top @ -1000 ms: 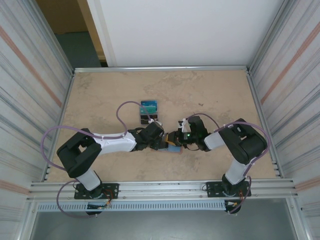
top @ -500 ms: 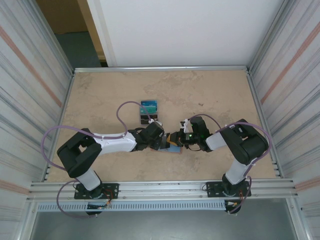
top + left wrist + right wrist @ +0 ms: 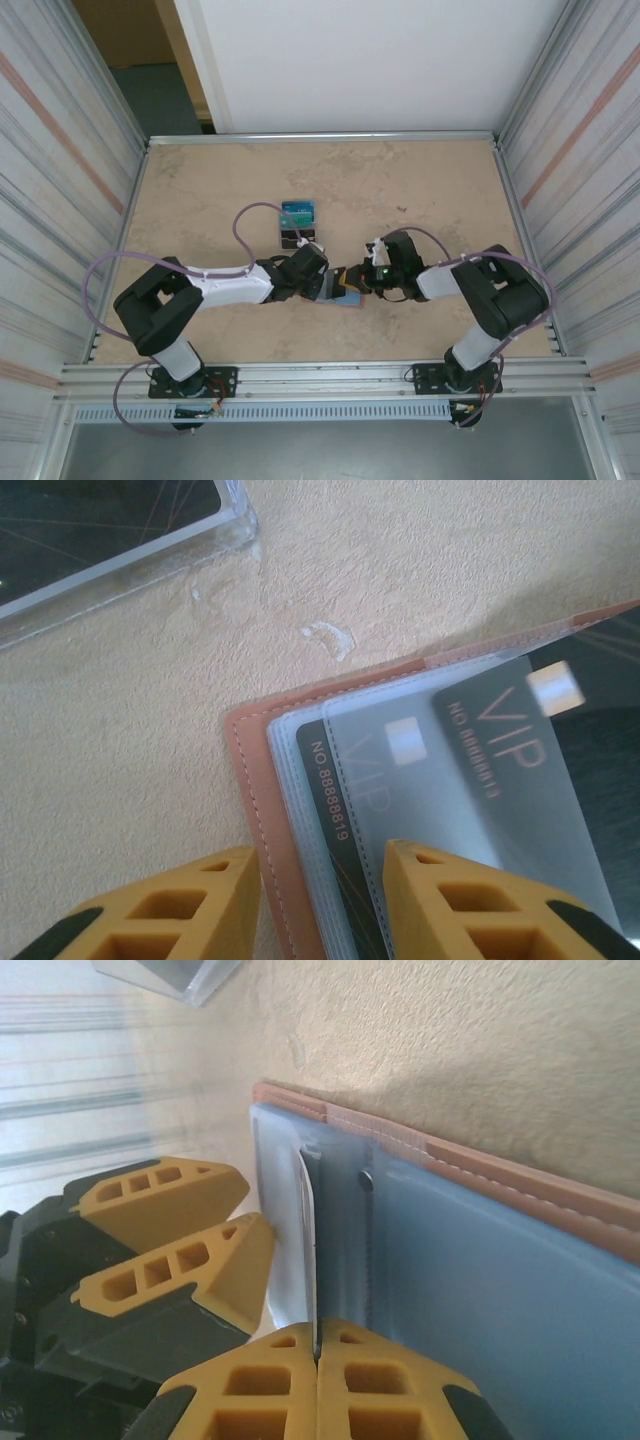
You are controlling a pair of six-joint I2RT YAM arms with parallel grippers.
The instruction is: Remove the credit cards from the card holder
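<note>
The card holder (image 3: 348, 297) lies open and flat on the desk (image 3: 200, 190), and my two tools meet over it from opposite ends. My left tool (image 3: 320, 870) is at the holder's end nearer my left arm, its yellow fingers (image 3: 170, 910) spread. One finger hangs just outside the holder's stitched pink edge, over bare desk. The other is over the clear sleeves (image 3: 300, 770) inside the holder, so the pink edge sits in the gap between them. I cannot tell whether either finger presses down on it

Through those sleeves I see two dark cards tucked in the holder. The numbered card (image 3: 335, 810) lies closest to the pink edge, with a printed number running along its side. The VIP card (image 3: 500, 780) overlaps it further in, toward the holder's middle

My right tool (image 3: 318, 1348) is at the holder's other end, fingers pressed together and pinching a thin credit card (image 3: 308, 1240), which I see edge-on. That card runs from my fingertips across the holder's blue-grey inside. Its far end is close to the left tool's fingers and over the holder

Beyond the holder's pink edge, apart from it on the desk, lies a clear case (image 3: 120, 550) with a dark face
</note>
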